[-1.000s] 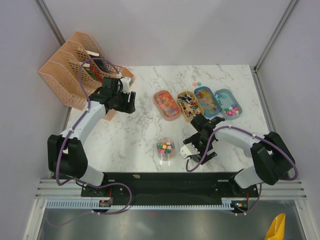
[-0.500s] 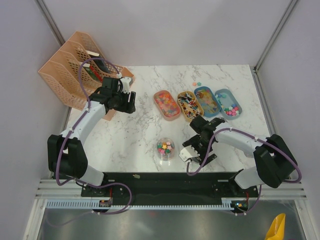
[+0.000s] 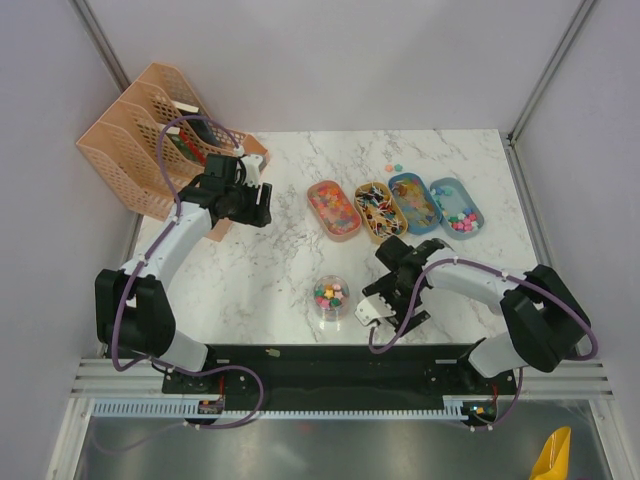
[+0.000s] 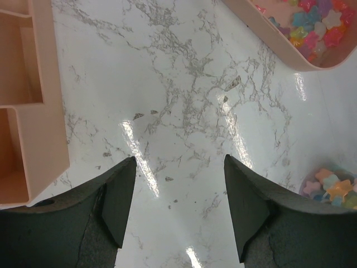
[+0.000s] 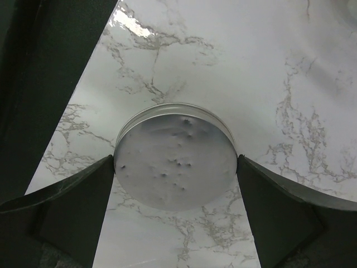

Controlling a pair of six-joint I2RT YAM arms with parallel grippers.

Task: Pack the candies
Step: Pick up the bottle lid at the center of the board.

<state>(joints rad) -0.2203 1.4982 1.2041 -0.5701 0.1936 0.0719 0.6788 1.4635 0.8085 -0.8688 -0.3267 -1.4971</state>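
The candies fill four oval trays: two orange [image 3: 335, 211] [image 3: 374, 212] and two blue [image 3: 414, 203] [image 3: 457, 208]. More candies lie in an uncapped clear round jar [image 3: 331, 296] near the front. My right gripper [image 3: 377, 307] hangs just right of the jar, open around its round grey lid [image 5: 175, 164], with one finger on each side of the rim. My left gripper [image 3: 256, 206] is open and empty over bare marble, left of the trays. In the left wrist view, star-shaped candies [image 4: 315, 25] show at top right and the jar [image 4: 333, 188] at lower right.
A pink mesh file organiser [image 3: 150, 135] stands at the back left, and its base [image 4: 33, 111] is close to my left fingers. A few loose candies [image 3: 392, 167] lie on the marble behind the trays. The table's front edge runs just behind the arm bases.
My right gripper has shifted slightly left and toward the front, closer to the jar. The left arm has not moved.
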